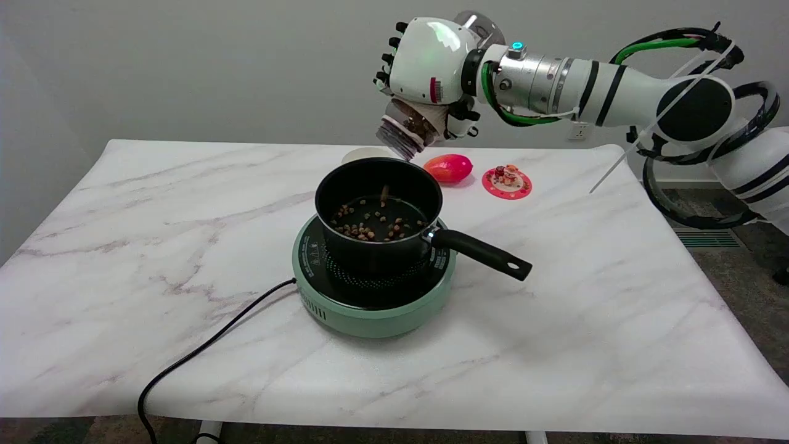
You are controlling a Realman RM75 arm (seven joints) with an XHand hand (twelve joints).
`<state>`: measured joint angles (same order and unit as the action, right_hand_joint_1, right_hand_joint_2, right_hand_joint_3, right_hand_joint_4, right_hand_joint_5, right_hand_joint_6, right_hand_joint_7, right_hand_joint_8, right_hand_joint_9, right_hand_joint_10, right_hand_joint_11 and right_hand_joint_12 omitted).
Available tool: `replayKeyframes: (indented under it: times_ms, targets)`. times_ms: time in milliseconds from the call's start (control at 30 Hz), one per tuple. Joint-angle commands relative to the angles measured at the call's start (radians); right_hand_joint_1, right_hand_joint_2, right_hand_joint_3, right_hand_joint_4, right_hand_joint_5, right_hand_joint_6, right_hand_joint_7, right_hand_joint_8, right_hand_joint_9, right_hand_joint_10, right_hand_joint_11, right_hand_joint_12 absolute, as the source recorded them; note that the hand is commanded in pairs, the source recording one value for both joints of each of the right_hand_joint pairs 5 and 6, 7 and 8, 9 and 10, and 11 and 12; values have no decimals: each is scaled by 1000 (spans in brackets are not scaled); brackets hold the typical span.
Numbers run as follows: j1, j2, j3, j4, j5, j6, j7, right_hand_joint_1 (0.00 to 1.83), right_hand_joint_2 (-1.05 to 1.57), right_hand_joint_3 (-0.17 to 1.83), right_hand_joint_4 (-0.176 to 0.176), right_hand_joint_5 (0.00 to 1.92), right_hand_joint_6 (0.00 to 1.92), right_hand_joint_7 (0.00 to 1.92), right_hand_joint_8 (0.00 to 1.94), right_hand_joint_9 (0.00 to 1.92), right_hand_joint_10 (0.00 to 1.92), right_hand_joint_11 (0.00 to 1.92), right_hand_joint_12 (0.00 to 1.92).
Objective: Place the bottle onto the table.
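My right hand (pixel 428 61) hangs in the air above the far rim of a black pot (pixel 377 216). It grips a clear bottle (pixel 407 131) that is tipped mouth-down toward the pot, and the bottle's base sticks out behind the hand near the wrist. Small brown pieces lie scattered on the pot's bottom, and one piece is falling just under the bottle's mouth. The marble table (pixel 585 296) spreads below, well under the bottle. Most of the bottle's body is hidden by my fingers.
The pot stands on a green round cooker (pixel 370 308), its black handle (pixel 487 254) pointing right; a black cord (pixel 203 351) runs off the front edge. Behind the pot lie a red-pink fruit (pixel 449 168), a pink coaster with small figures (pixel 506 180), and a white dish rim (pixel 360 154).
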<state>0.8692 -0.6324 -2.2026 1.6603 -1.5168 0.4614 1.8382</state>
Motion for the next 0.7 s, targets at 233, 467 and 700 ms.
replayKeyframes:
  times_ms: [233, 467, 700]
  targets:
    - [-173, -11, 57, -55, 331, -190, -11, 1426, 900, 612, 0, 1556, 1556, 1716, 1716, 1321, 1321, 1174, 1174]
    - [-201, -3, 99, -48, 379, -191, 6, 1436, 864, 637, 0, 1533, 1533, 1709, 1709, 1316, 1316, 1169, 1169]
    - [-271, 7, 164, -48, 437, -266, 1, 1444, 832, 658, 0, 1498, 1498, 1701, 1701, 1310, 1310, 1165, 1165]
